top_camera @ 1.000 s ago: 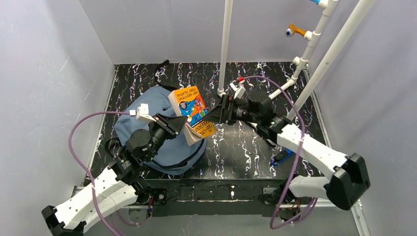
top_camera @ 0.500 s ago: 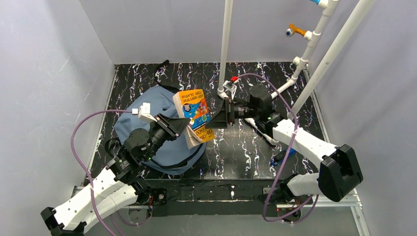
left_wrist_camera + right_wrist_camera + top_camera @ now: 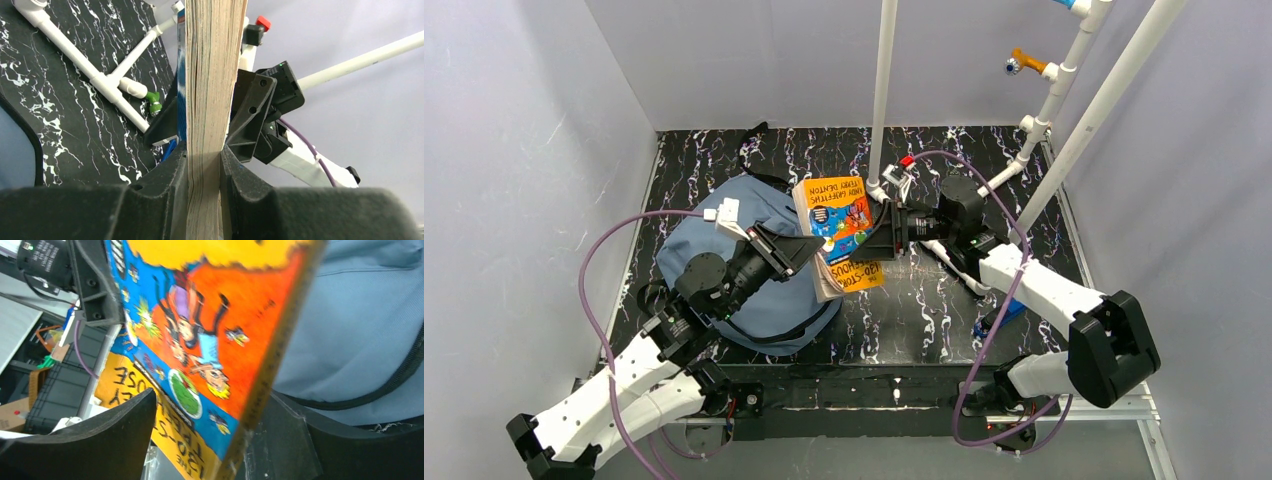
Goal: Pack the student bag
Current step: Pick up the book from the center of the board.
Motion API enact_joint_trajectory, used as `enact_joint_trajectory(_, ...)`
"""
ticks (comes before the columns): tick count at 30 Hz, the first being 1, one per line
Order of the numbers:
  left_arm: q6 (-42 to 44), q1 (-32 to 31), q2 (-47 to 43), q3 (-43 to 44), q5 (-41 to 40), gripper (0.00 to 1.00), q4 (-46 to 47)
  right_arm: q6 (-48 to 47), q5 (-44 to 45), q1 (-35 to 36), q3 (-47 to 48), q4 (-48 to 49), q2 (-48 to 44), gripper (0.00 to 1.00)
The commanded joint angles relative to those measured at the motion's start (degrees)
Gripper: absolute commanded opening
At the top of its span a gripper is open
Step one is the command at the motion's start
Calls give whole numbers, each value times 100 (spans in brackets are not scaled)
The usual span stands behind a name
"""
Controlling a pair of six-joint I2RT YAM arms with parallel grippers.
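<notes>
The student bag (image 3: pixel 714 245), slate-blue with black straps, lies flat at the table's left; it also shows in the right wrist view (image 3: pixel 360 310). A thick paperback book (image 3: pixel 844 225) with an orange, blue and yellow cover is held in the air at the bag's right edge. My left gripper (image 3: pixel 816 252) is shut on its page edge (image 3: pixel 212 100). My right gripper (image 3: pixel 879 238) is open, its jaws spread wide around the book's spine side (image 3: pixel 200 340). The book's spine lies close to one finger (image 3: pixel 290 440).
A white PVC pipe frame (image 3: pixel 884 90) stands behind the book, with slanted pipes at the right and an orange fitting (image 3: pixel 1024 62). A small blue object (image 3: pixel 999 318) lies on the black marbled table (image 3: pixel 904 300) near the right arm. Grey walls enclose the table.
My left gripper has carried the book a little up and to the right. My right gripper has turned almost in place and now has the book's spine side between its open jaws.
</notes>
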Motion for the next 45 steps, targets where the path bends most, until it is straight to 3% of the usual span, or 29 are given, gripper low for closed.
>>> enact_joint_trajectory(1,-73,5,0,218,149,0,608,878,-332,28,-82,1512,-289,71)
enact_joint_trajectory(2,-53,1,1,192,130,3,608,911,-334,32,-54,1535,-324,59)
enact_joint_trajectory(3,-13,1,-9,163,119,16,600,914,-338,32,-29,1525,-359,48)
enact_joint_trajectory(5,77,4,-25,127,126,55,595,872,-357,32,11,1477,-414,30)
enact_joint_trajectory(6,111,2,-23,126,131,70,587,826,-372,32,16,1449,-433,20)
enact_joint_trajectory(7,130,3,-12,132,139,78,578,777,-400,32,17,1411,-439,13)
enact_joint_trajectory(9,163,6,42,181,181,85,518,760,-464,32,9,1387,-440,1)
enact_joint_trajectory(11,279,6,119,271,264,86,409,760,-526,32,7,1394,-431,1)
enact_joint_trajectory(14,658,7,230,467,441,83,187,702,-628,32,61,1270,-399,1)
enact_joint_trajectory(18,1157,7,165,718,165,63,-413,211,-697,32,323,354,-280,1)
enact_joint_trajectory(20,1284,8,71,699,25,53,-469,22,-724,32,428,16,-182,8)
enact_joint_trajectory(22,1277,5,-15,628,-118,36,-360,132,-693,32,446,57,-125,25)
enact_joint_trajectory(23,1243,7,-48,585,-189,27,-263,273,-631,38,427,198,-128,39)
enact_joint_trajectory(25,930,2,-140,512,-696,0,-103,1137,-45,61,212,966,-224,79)
enact_joint_trajectory(28,518,3,-365,3,-1471,0,854,2614,1039,217,-670,3002,-367,98)
enact_joint_trajectory(30,272,3,-394,-334,-1773,0,1774,3060,1718,454,-1034,3631,-336,98)
enact_joint_trajectory(32,210,1,-252,-519,-2081,0,2699,4013,2769,872,-1480,5030,0,98)
enact_joint_trajectory(34,379,2,-118,-514,-2169,0,3165,4613,3410,1080,-1513,6399,521,85)
enact_joint_trajectory(41,348,2,-36,-669,-2259,0,3491,4680,4253,1197,-1433,6758,869,66)
enact_joint_trajectory(45,359,7,-101,-862,-2186,0,3470,4669,4352,1199,-1148,6797,1095,42)
